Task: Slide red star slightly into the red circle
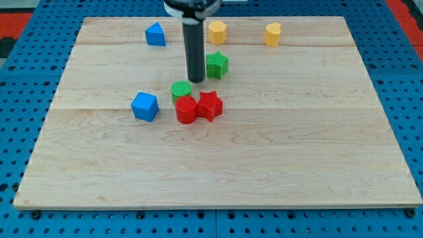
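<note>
The surface (277, 165) is a pale wooden board of joined planks, lying on a blue perforated base (20, 99) that shows on all sides, with a patch of red at the view's top corners. The arm carries no claw, so there is nothing to stand apart or together: it ends in a straight dark rod that comes down upright from the view's top, and my tip (195, 80) rests near the board's middle, slightly toward the view's top. Just to the tip's right sits a green star-like block (217, 64), and just below the tip, a little to the left, sits a green cylinder (181, 90). The red star (209, 105) lies below the tip, touching the red circle (186, 110) on its left side; the red circle in turn sits against the lower edge of the green cylinder. A blue cube (145, 106) stands to the left of the red pair, apart from it. Along the view's top edge are a blue block (155, 34), a yellow block (217, 31) partly beside the rod, and a second yellow block (272, 34) farther right.
</note>
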